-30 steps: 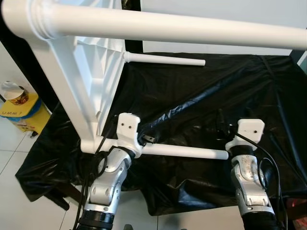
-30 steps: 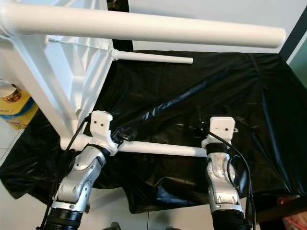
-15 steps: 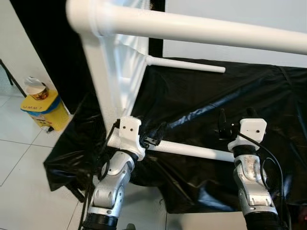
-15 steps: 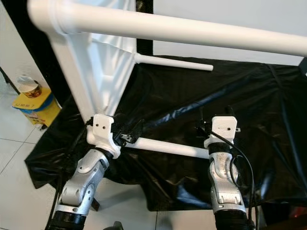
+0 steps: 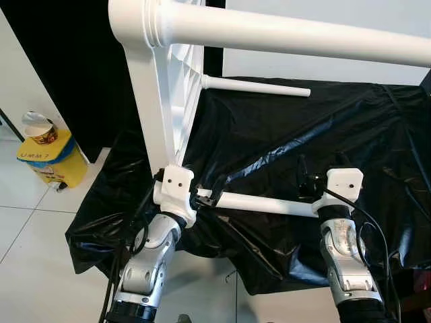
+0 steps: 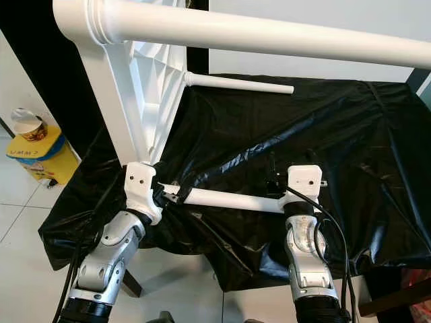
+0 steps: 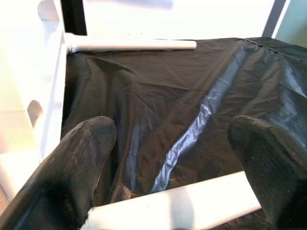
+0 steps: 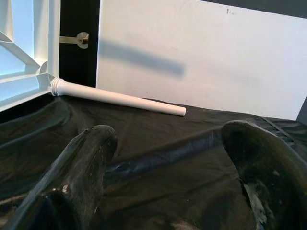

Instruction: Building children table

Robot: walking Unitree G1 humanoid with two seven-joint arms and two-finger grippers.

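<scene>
while the white children's table [image 5: 168, 87] stands tipped on black sheeting [image 5: 350, 128], left gripper [image 5: 210, 198] and right gripper [image 5: 304, 188] flank its lower leg [image 5: 259, 204], both splayed, grasping nothing.

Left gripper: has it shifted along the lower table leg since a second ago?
Yes. The left gripper now straddles the lower leg closer to the tabletop; the camera moved too.

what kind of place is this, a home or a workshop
Probably a room in a home, used for assembly: pale tiled floor, plain white wall, black sheet spread under a white plastic table lying on its side, and a yellow container nearby.
</scene>
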